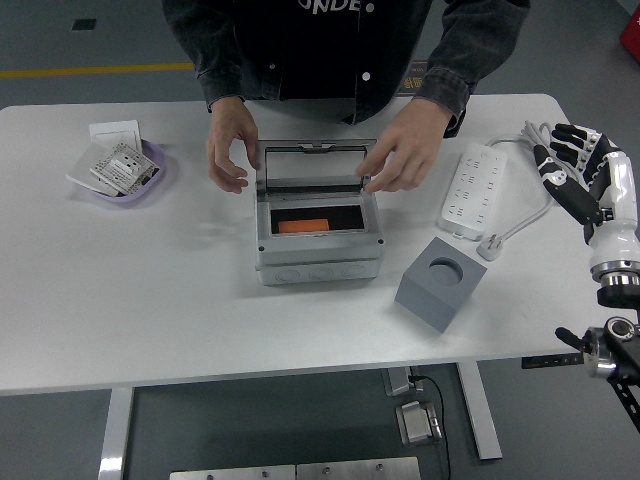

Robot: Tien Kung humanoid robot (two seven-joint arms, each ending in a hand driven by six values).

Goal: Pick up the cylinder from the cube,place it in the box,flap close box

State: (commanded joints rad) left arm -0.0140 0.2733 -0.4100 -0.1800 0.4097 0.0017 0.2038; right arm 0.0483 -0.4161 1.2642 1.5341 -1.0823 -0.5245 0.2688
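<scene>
Two person's hands (400,155) at open box (318,235) lid.

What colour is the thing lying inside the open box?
Orange, seen in the head view: the cylinder lies inside the grey box.

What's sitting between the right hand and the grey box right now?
In the head view, the white power strip with its cable lies between the right hand and the grey box; the grey cube sits just nearer the table edge.

White table (150,300) bears box (318,255), cube (440,283) (hollowed), power strip (475,188).
</scene>
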